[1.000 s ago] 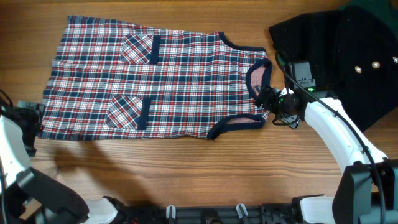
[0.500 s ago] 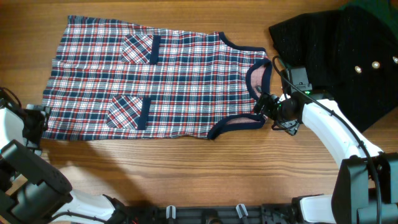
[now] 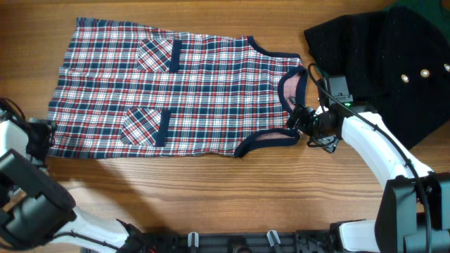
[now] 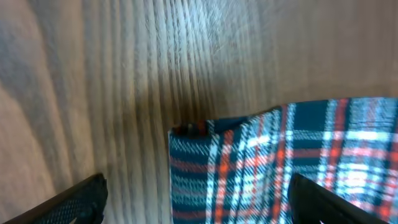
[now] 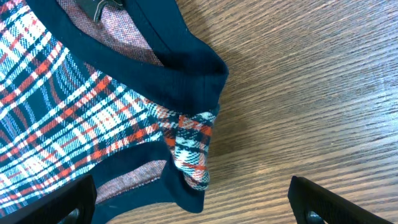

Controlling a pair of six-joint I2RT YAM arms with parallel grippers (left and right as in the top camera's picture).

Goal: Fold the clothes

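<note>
Over the table [image 3: 232, 197], from the overhead camera: one sleeveless plaid garment [image 3: 204, 91] spread flat on the wood, hem to the left, neck to the right, with two patch pockets [image 3: 158, 55] facing up. Off to the right, one black garment [image 3: 380, 49] showing three metal studs [image 3: 425, 72], plus a sliver of dark green fabric [image 3: 429, 8] at the top corner. Two arms: left gripper [image 3: 43, 137] at the lower hem corner [image 3: 55, 146], right gripper [image 3: 301, 121] at the lower shoulder strap [image 3: 290, 128], beside the neck opening. Through the left wrist camera: two fingertips [image 4: 68, 199] spread wide at the bottom edge, jaws released, gripping nothing, hem corner lying flat on the wood between them. Through the right wrist camera: two fingertips [image 5: 59, 202] likewise far apart, jaws released, holding nothing; one bunched shoulder strap with navy trim between and just ahead of them, resting on the table.
</note>
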